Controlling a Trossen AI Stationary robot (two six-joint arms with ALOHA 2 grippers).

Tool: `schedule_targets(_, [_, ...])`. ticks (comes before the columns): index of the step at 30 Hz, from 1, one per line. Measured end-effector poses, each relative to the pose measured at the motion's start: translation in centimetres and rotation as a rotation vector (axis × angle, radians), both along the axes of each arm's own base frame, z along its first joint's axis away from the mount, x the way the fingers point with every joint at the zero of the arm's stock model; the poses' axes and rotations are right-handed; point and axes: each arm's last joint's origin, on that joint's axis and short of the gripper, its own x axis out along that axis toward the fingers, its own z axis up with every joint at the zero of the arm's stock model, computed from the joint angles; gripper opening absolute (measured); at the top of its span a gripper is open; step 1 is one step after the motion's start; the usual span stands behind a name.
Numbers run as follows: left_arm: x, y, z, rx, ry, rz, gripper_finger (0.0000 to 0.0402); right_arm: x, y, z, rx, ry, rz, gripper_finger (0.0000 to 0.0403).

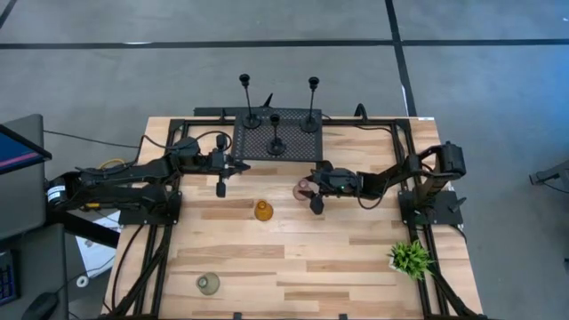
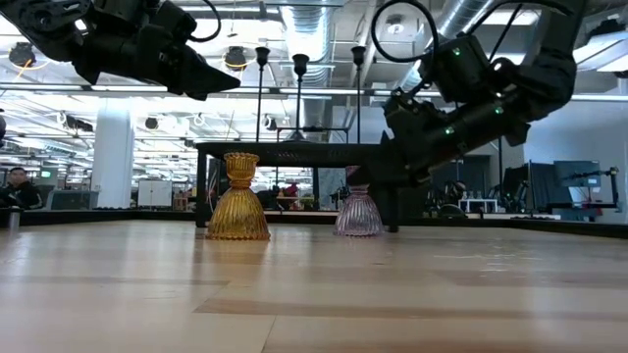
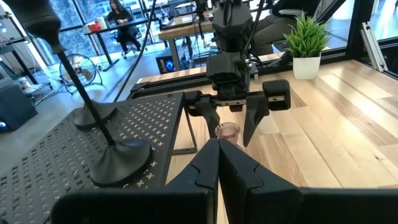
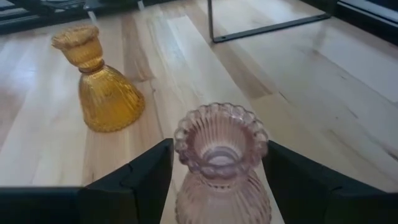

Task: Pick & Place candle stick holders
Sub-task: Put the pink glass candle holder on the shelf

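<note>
Your right gripper (image 4: 217,177) sits low at mid-table with its fingers spread wide on either side of the pink holder (image 4: 221,165), not closed on it; the pink holder (image 1: 302,189) stands upright on the wood just in front of the black perforated rack (image 1: 276,133). The amber holder (image 1: 263,211) stands near it, toward your left arm, with bare board between the two. Your left gripper (image 3: 217,168) hovers off the table beside the rack's front corner, fingers pressed together on nothing. Three slim black holders (image 1: 276,133) stand on the rack, close behind your working spot. From above you also get the grey-green holder (image 1: 208,284) near the front left edge and the small potted plant (image 1: 410,258) toward the front right, both well apart from the grippers. The low view hides those two but shows the amber and pink holders both upright.
</note>
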Motion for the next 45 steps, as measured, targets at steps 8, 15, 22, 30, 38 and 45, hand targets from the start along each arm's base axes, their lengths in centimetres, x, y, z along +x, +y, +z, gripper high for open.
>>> schedule_targets(8, [0.0,0.0,0.0,0.000,0.000,0.000,0.0008,0.0,0.2,0.0,0.025,0.001,0.003,0.0175])
schedule_targets(15, [0.0,0.0,0.0,0.000,0.000,0.000,0.0008,0.1,1.4,0.0,0.027,0.000,0.042,0.0115])
schedule_targets(22, [0.0,0.0,0.0,0.000,0.000,0.000,0.0008,0.0,2.7,0.3,0.108,-0.019,0.049,0.0120])
schedule_targets(30, [0.0,0.0,0.0,0.000,0.000,0.000,0.0008,-0.7,3.2,3.5,0.129,-0.094,0.065,0.0116])
schedule_targets(38, [0.0,0.0,0.0,0.000,0.000,0.000,0.0008,-3.1,1.5,8.4,0.104,-0.181,0.006,0.0120])
schedule_targets(45, [0.0,0.0,0.0,0.000,0.000,0.000,0.0008,-3.6,-1.1,12.8,0.020,-0.222,-0.068,0.0118])
